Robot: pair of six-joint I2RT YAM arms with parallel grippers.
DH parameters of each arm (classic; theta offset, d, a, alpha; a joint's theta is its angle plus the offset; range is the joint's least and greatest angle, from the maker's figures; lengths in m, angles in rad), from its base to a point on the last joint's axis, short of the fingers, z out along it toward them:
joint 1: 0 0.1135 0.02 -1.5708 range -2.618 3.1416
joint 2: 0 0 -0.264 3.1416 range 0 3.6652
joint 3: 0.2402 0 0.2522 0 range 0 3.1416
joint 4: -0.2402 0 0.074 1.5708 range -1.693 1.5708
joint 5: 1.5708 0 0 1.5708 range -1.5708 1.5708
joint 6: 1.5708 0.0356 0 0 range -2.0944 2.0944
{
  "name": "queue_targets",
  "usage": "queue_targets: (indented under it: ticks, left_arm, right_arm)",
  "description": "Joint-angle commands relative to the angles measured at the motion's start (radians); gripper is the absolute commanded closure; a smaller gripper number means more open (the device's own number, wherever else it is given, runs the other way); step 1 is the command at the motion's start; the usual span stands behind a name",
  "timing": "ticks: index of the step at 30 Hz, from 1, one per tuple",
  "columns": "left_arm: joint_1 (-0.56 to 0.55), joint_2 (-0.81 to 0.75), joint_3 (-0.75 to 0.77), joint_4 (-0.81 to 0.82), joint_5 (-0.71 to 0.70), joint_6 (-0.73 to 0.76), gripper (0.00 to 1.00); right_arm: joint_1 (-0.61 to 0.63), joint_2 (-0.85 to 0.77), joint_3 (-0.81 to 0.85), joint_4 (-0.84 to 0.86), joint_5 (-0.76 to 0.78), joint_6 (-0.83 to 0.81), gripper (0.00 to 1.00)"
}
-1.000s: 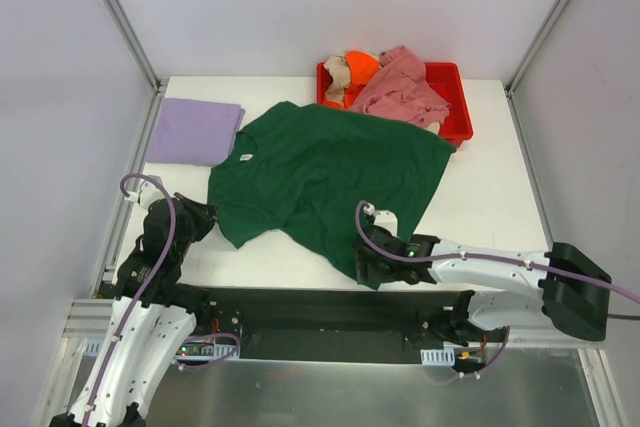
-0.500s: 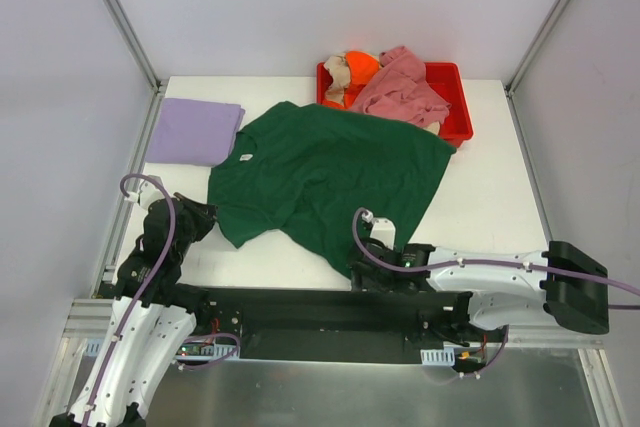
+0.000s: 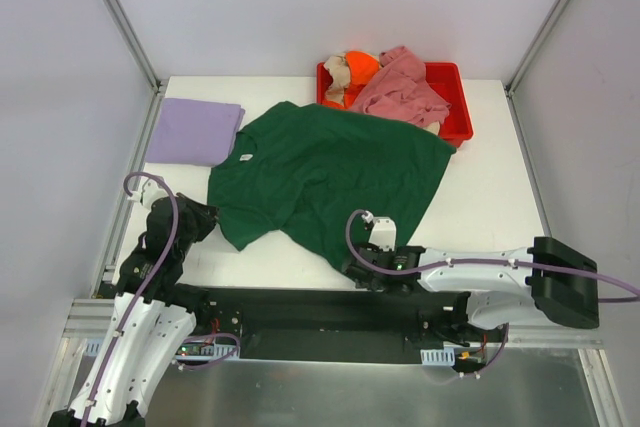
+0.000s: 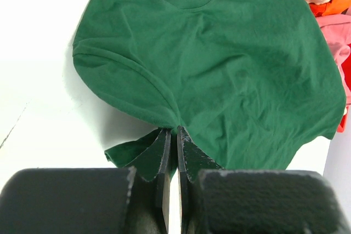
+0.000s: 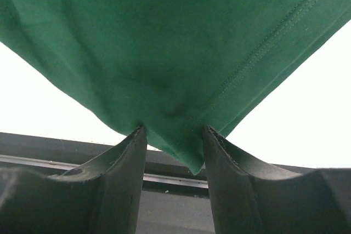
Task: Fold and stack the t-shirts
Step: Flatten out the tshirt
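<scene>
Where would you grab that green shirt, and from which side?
At the hem corner of the dark green shirt, coming low from the near table edge. The shirt lies flat, and that corner points that way, giving a thin edge to pinch.

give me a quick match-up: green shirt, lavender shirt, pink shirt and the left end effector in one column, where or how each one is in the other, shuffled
Things:
1. green t-shirt
2. lavender t-shirt
3. pink t-shirt
4. left end effector

Places or states:
A. folded flat at the far left of the table
B. heaped in the red tray
C. closed, pinching green cloth
D. spread out across the middle of the table

Pairs: 1-D, 2-A, 3-B, 4-C
</scene>
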State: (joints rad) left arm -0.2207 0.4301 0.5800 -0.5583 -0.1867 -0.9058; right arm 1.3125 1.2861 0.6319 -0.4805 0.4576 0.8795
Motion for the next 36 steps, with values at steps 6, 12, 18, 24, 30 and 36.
queue_targets:
  ticks: [6, 12, 18, 24, 30, 36]
  left_arm:
    - [0.006, -0.004, 0.009, 0.021, -0.028, -0.001, 1.00]
    - [0.006, 0.012, 0.015, 0.020, -0.043, -0.002, 1.00]
    - [0.006, 0.013, 0.026, 0.014, -0.059, 0.002, 1.00]
    - [0.006, 0.013, 0.046, -0.006, -0.103, 0.012, 1.00]
    - [0.006, 0.024, 0.157, -0.017, -0.164, 0.011, 1.00]
    - [0.006, 0.075, 0.519, -0.017, -0.220, 0.096, 1.00]
  right_arm:
    - [-0.002, 0.033, 0.015, -0.118, -0.010, 0.018, 0.52]
    - [-0.002, 0.013, -0.021, -0.135, -0.007, 0.023, 0.53]
    - [-0.012, 0.082, 0.005, -0.095, -0.016, -0.019, 0.54]
    - [-0.012, 0.072, -0.015, -0.168, -0.056, 0.044, 0.73]
    - [-0.044, -0.131, 0.098, -0.372, 0.117, -0.063, 1.00]
    - [-0.188, -0.381, 0.473, -0.575, 0.390, -0.376, 1.00]
